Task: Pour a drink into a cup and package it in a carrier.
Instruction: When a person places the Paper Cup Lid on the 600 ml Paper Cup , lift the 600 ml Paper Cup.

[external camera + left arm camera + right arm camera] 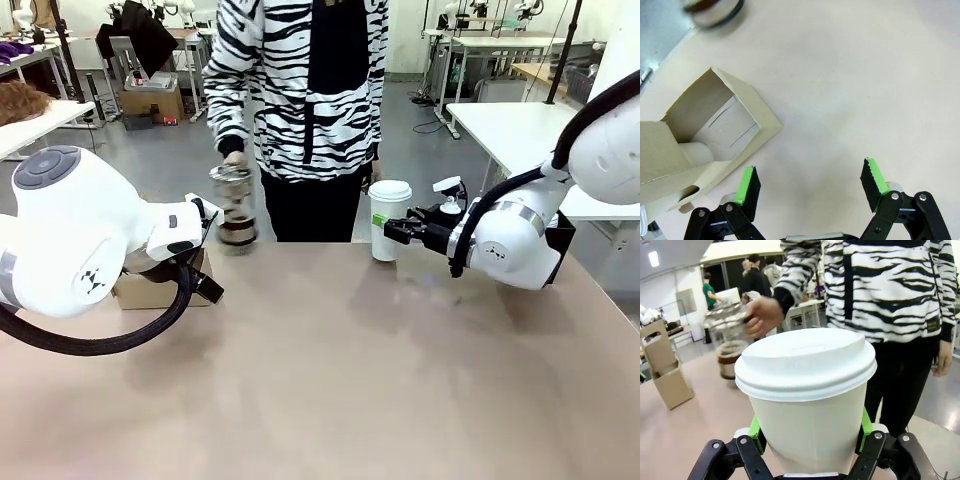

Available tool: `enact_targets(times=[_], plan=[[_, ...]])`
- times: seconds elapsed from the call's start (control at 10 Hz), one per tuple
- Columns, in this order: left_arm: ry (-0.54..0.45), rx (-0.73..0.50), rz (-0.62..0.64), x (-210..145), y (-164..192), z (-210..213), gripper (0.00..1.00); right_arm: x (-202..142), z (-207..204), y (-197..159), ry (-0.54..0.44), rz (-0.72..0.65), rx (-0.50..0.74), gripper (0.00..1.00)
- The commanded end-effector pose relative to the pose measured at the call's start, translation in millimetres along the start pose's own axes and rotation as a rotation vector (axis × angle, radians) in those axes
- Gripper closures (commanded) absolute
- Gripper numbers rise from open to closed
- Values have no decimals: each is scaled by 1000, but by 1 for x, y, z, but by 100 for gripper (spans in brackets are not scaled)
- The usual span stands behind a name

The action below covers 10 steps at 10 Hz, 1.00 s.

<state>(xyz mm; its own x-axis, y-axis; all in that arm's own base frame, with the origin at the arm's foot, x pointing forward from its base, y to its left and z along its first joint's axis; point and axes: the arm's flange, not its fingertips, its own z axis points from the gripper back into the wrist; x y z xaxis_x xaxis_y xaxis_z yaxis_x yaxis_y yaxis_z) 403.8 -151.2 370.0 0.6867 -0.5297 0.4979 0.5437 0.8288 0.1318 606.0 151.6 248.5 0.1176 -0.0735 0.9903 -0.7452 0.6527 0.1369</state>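
**Left.** The left tool (810, 172), black with green pads, hangs over the table (350, 380), a matte, pale tan surface. Its jaws are spread wide, with bare tabletop between them and nothing gripped. Just beside one of its fingers (749, 185) stands the carrier (715, 125), a boxy piece of plain brown cardboard with sharp folded edges. Its open compartment shows smooth inner walls cut with thin slits. In the front view the carrier (150, 290) sits at the table's left side, partly hidden behind the white, rounded left arm and its black hose.

**Centre.** A person in a black-and-white striped top stands at the far edge. One hand (232, 160) grips the top of the press pot (235, 210), a clear glass cylinder in a metal frame. The drink (730, 352), dark brown and translucent, fills only the lower part of the pot. The pot is blurred, and whether its base touches the table cannot be told.

**Right.** The cup (388, 220) is upright near the far edge. It is tall, tapered, plain white paper, closed by a white plastic lid with a raised rim. The right tool (390, 232) reaches in from the right and pinches the cup's lower wall. In the right wrist view its green pads (756, 432) press flat against opposite sides of the paper.
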Motion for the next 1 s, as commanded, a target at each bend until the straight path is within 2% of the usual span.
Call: enact_targets(times=[0.0,0.9], plan=[[-1,-1,0,0,0,0,0,2,1,2,-11,-9,14,20],[-1,-1,0,0,0,0,0,-3,3,-1,-4,-4,3,20]])
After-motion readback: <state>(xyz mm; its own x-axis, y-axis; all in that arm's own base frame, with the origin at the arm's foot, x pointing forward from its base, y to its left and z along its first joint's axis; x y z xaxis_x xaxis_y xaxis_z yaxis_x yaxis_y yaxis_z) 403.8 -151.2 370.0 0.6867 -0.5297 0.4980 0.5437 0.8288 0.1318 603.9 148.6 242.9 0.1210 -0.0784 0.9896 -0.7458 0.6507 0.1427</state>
